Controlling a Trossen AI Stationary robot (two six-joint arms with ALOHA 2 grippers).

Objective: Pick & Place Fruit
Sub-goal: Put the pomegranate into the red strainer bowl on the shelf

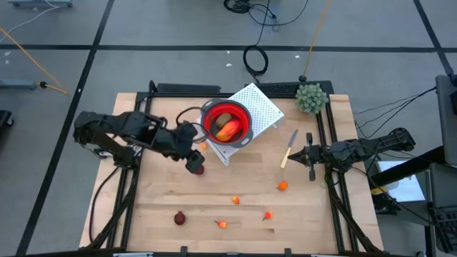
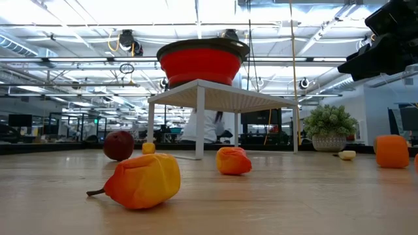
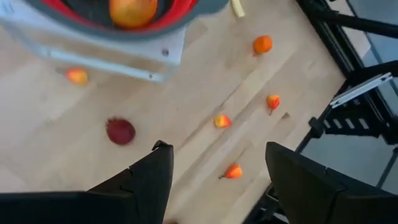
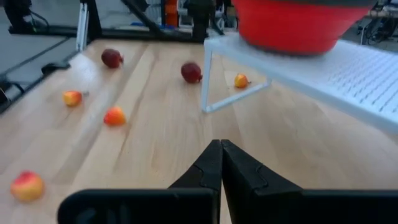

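Pale wood planks under me, fruit strewn across them, some already in the red bowl (image 1: 227,121).

My left gripper (image 3: 217,180) hangs with fingers spread and nothing between them, high above the dark red ball (image 3: 120,131) near the white perforated stand (image 1: 258,107); my right gripper (image 4: 220,163) waits clenched and empty beside the pale-handled knife (image 1: 288,153). That ball is round and smooth, so I judge an off-centre pinch could squirt it under the stand's thin legs, and a careless swing could knock the soft-looking bowl off its perch. Tiny orange bits (image 1: 235,200) look waxy, stemmed and fiddly; another dark ball (image 1: 179,218) sits near the front edge.
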